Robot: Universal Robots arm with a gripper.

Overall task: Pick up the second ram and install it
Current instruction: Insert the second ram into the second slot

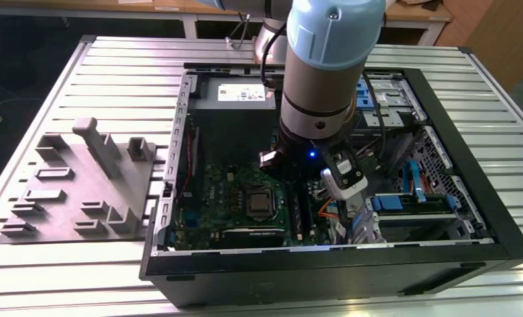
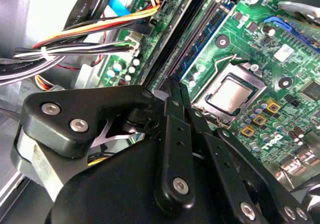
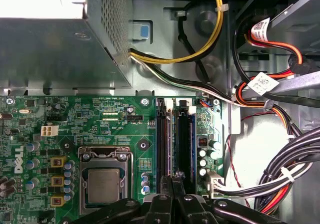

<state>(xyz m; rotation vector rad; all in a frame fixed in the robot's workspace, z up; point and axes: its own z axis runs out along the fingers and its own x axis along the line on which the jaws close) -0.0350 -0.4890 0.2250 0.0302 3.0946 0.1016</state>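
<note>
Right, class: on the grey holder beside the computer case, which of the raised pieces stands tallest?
The slim upright post near the grey holder's far edge: it rises well above the low blocks around it.

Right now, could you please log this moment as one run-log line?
gripper: shut on second ram | second ram: upright among memory slots of green board

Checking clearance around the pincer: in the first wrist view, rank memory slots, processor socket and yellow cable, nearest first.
1. Memory slots, right at the pincer's tip.
2. Processor socket, beside them on the green board.
3. Yellow cable, off the board.
</note>
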